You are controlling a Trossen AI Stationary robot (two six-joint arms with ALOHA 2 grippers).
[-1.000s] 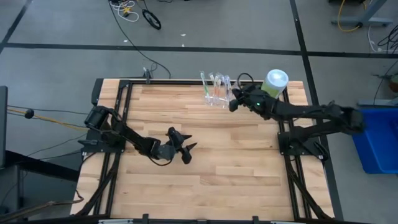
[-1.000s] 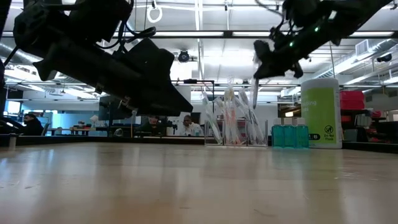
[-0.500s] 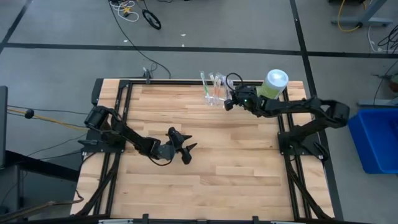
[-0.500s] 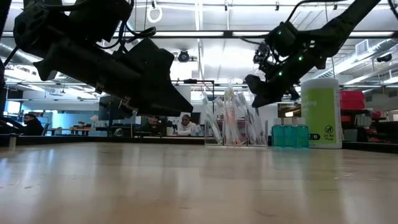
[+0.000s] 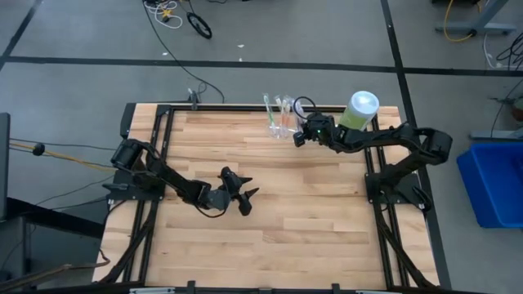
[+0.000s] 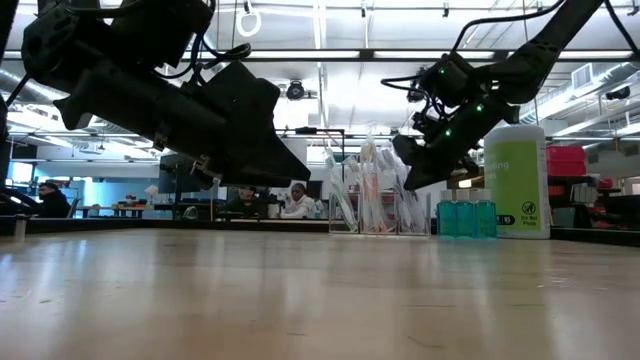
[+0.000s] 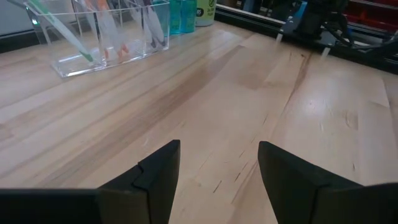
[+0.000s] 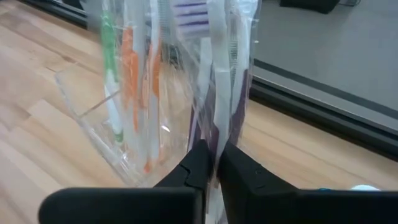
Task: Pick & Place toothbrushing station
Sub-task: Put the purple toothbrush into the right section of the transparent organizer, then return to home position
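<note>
The toothbrushing station is a low see-through rack with several slim toothbrushes upright in it. It stands on its base at the table's far edge, and also shows in the low view and the left wrist view. My right gripper is at the rack's right end, fingers almost together on something thin there. My left gripper hangs open and empty over the table's middle left. My right gripper pinches something thin at the rack's right end between its two fingers. I cannot tell whether it is the clear wall or a wrapped brush. The fingers come slanting down from the table's right side. The rack stands on the table.
A big light-green bottle with a white cap stands right of the rack, just behind my right arm. Small teal bottles with whitish caps stand beside it. Bare wood lies between the two arms. People sit in the room beyond the table.
My right gripper has gone down and toward the table's left edge, up to the right end of the rack. The rack has stayed where it was.
</note>
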